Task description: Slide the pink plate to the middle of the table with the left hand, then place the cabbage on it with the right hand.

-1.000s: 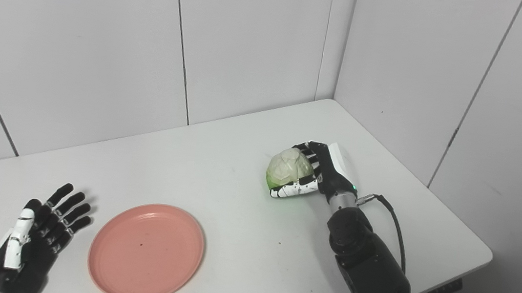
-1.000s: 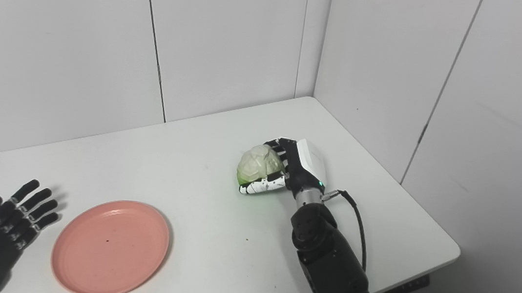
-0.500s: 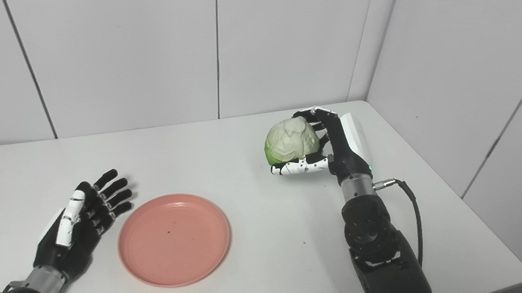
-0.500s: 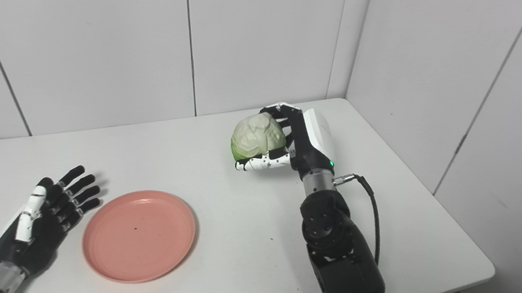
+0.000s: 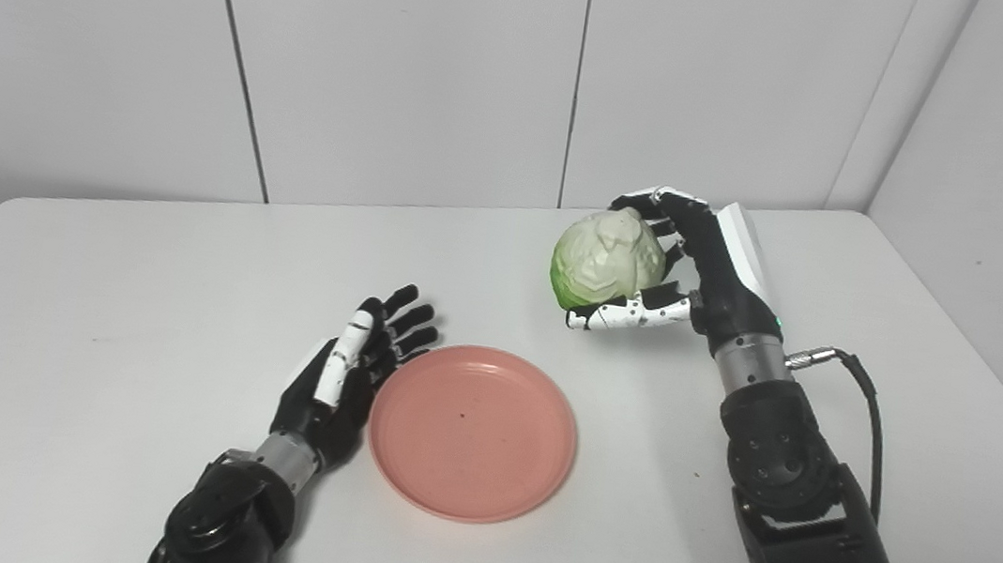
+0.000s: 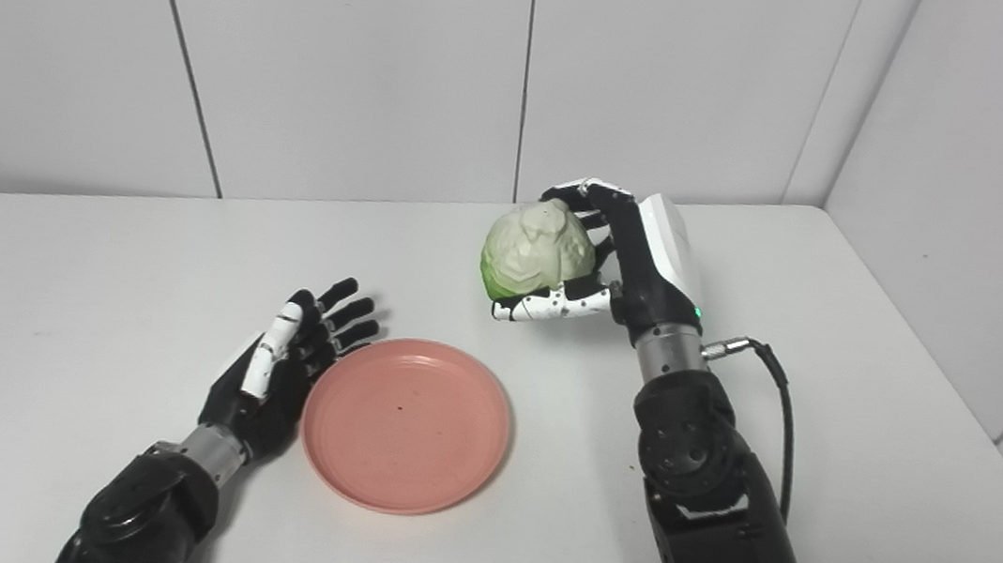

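Cabbage (image 5: 609, 250), pale green and knobbly, sits in the right hand (image 5: 686, 274), whose fingers curl over its top while the thumb props it from below; it is held clear of the white table (image 5: 85, 291), behind and to the right of the pink plate (image 5: 473, 430). That plate lies bare near the table's middle. Just beside its left rim rests the left hand (image 5: 349, 377), palm facing the plate, fingers spread (whether it touches the rim is unclear).

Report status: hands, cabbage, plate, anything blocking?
Left hand open, beside pink plate. Right hand shut on cabbage, held above table, behind and right of the plate. Plate bare, path unobstructed.
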You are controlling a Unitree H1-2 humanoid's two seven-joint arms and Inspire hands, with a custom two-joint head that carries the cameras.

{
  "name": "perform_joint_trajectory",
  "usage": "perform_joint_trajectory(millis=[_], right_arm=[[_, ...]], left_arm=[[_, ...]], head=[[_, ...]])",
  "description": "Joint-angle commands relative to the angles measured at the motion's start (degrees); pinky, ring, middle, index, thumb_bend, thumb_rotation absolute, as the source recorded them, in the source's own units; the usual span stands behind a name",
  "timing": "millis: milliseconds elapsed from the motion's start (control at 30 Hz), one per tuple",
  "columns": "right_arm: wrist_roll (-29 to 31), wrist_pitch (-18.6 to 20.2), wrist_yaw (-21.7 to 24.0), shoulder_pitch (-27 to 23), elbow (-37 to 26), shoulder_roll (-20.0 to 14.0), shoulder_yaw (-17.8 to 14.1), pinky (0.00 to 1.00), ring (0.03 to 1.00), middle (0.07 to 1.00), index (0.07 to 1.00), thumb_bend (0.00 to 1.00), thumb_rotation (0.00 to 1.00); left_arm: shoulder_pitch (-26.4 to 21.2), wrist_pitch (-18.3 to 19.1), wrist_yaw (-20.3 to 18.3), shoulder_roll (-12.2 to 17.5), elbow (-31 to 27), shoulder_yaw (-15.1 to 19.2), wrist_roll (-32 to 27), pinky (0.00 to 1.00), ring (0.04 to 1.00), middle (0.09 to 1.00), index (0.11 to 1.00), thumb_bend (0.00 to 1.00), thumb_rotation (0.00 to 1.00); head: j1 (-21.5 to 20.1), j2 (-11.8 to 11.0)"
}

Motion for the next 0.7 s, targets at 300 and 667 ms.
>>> perform_joint_trajectory(millis=[300, 667], right_arm=[[-0.7, -3.9, 1.0, -2.1, 1.0, 4.7, 5.2, 0.28, 0.366, 0.442, 0.518, 0.53, 0.0], [-0.6, -7.0, 1.4, 0.5, 3.3, 7.9, 9.2, 0.3, 0.378, 0.443, 0.52, 0.53, 0.0]], left_arm=[[0.5, 5.9, 3.8, -2.9, 0.5, -1.6, 3.9, 0.88, 0.877, 0.878, 0.875, 0.44, 1.0], [0.1, 7.0, 4.2, -3.3, -0.4, -1.4, 4.4, 0.89, 0.886, 0.894, 0.885, 0.44, 1.0]], head=[[5.9, 2.0], [3.7, 3.1]])
